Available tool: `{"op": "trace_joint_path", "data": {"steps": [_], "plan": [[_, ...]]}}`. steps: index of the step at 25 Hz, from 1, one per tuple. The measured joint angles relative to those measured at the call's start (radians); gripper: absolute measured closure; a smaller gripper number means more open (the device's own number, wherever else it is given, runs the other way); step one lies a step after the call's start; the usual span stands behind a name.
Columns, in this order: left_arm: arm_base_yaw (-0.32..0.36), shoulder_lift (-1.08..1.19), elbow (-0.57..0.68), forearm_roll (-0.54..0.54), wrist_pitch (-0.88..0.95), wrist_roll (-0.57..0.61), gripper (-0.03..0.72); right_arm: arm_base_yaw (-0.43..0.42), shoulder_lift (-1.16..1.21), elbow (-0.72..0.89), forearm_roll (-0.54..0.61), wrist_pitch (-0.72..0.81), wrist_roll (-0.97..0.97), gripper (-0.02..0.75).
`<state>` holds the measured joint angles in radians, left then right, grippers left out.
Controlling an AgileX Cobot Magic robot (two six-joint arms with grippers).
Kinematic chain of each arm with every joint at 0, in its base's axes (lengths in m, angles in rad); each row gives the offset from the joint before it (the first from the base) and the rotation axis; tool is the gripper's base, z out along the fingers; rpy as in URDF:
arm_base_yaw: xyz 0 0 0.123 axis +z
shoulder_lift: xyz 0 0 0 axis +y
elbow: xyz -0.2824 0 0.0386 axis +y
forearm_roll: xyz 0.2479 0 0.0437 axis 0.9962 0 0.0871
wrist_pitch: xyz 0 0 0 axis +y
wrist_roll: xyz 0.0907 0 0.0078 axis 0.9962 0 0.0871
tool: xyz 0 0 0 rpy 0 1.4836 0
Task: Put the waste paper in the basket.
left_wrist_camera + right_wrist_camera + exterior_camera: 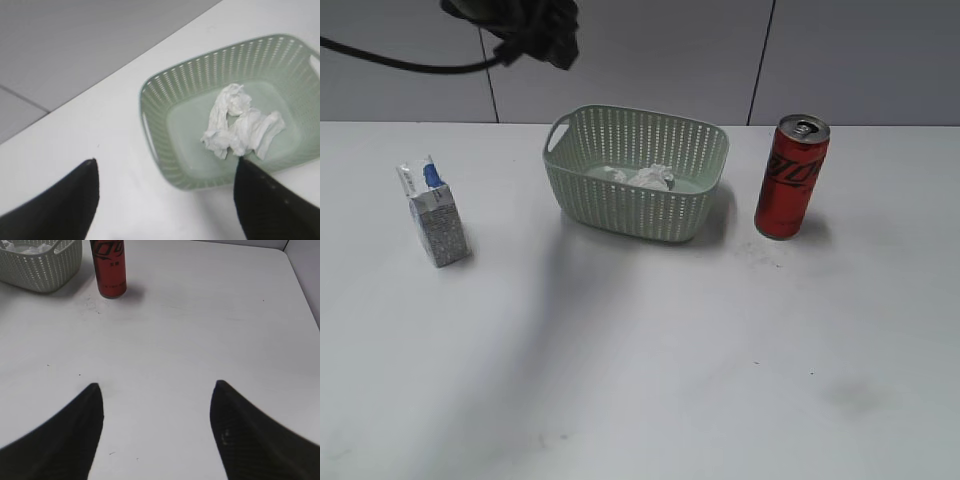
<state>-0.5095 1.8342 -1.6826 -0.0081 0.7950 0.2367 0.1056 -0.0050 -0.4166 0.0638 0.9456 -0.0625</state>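
Now paper (240,127): crumpled white wads bunched together on floor of basket (165,95), which sits mid-bench (650,360). Red can (791,178) upright just right of basket, apart. Speckled packet (435,212) upright well left. Left gripper (165,200) above basket's near rim, jaws wide apart, empty. Right gripper (156,430) over bare bench, spread wide, holding nothing.
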Motion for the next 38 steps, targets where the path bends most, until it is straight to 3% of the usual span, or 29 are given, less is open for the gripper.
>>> {"op": "trace_joint_path", "data": {"steps": [4, 9, 20, 31, 38], "plan": [[0.067, -0.031, -0.1, 0.008, 0.224, -0.055, 0.076, 0.0, 0.0, 0.0, 0.0, 0.0, 0.0, 0.23], [0.173, -0.063, -0.107, 0.022, 0.404, -0.113, 0.094, 0.0, 0.0, 0.0, 0.0, 0.0, 0.0, 0.23], [0.421, -0.325, 0.158, -0.001, 0.423, -0.15, 0.096, 0.0, 0.0, 0.0, 0.0, 0.0, 0.0, 0.23], [0.446, -0.728, 0.476, -0.002, 0.41, -0.15, 0.096, 0.0, 0.0, 0.0, 0.001, 0.0, 0.0, 0.23], [0.446, -1.006, 0.749, -0.004, 0.333, -0.153, 0.096, 0.0, 0.0, 0.0, 0.001, 0.0, 0.0, 0.23]]}}
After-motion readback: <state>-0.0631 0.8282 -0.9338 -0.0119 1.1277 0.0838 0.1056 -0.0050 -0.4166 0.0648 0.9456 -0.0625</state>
